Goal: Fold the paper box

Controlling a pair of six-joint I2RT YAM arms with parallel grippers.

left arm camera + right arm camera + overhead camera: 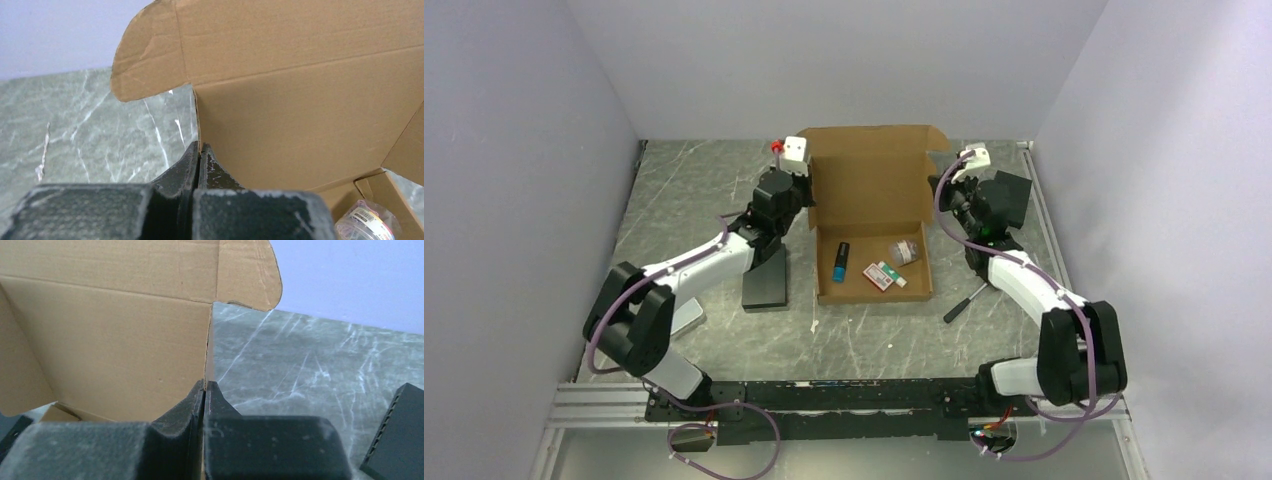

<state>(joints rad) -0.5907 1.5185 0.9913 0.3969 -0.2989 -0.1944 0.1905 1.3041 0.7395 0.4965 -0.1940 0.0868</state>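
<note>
**A:** Where was the paper box (871, 190)?

**B:** On the table (704, 190). Its tray lay flat and its lid stood upright at the far side. A few small items (882, 276) lay inside the box, and a black block (766, 280) lay to its left.

**A:** And the hands?

**B:** Both were fully closed on the box. The left hand (199, 152) pinched the lid's left edge and the right hand (205, 387) its right edge, with cardboard between the fingers.

**A:** How would it handle?

**B:** Light and fairly stiff, I judged. It would bend easily at the creases and dent under a hard pinch. Those 2 lid edges looked like the right hold for swinging the lid down evenly.
</note>
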